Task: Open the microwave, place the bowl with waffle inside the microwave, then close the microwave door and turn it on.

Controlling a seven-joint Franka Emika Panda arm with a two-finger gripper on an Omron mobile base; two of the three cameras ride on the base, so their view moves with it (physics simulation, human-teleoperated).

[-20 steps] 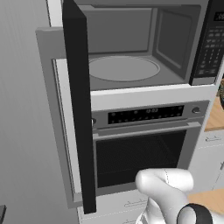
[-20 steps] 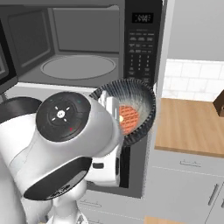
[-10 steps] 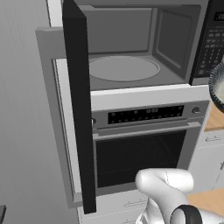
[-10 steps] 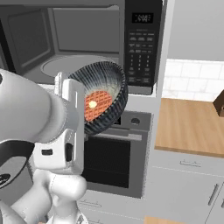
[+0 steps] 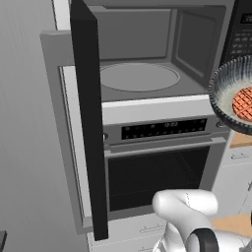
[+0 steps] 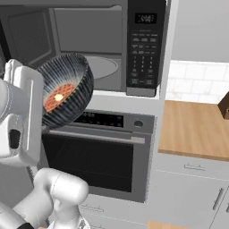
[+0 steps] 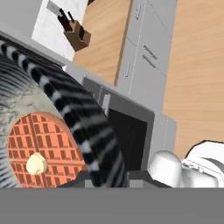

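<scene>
My claw pinches bowl [image 6: 67, 89] by rim, jaws pressed nearly together; grip itself hidden, likely at lower edge. Bowl tipped steeply, in air before open microwave [image 5: 147, 54], waffle [image 7: 41, 148] inside. Rigid, light, probably slick: rim hold right, level it. Hand view shows waffle topping; left base view shows door [image 5: 88, 118] edge-on.

Ahead of you the microwave [image 5: 147, 59] sits built into the wall, directly above the oven [image 5: 157, 167]. The microwave door [image 5: 88, 118] stands swung out on the left side, leaving the turntable [image 5: 139, 77] exposed inside. The keypad panel [image 6: 145, 44] runs down the microwave's right side. The bowl [image 6: 67, 89] hangs tipped in front of the opening, to its right in the left base view, with the waffle [image 7: 43, 148] inside it. A counter [image 6: 192, 129] lies to the right of the oven, with a knife block [image 7: 74, 33] on it.
</scene>
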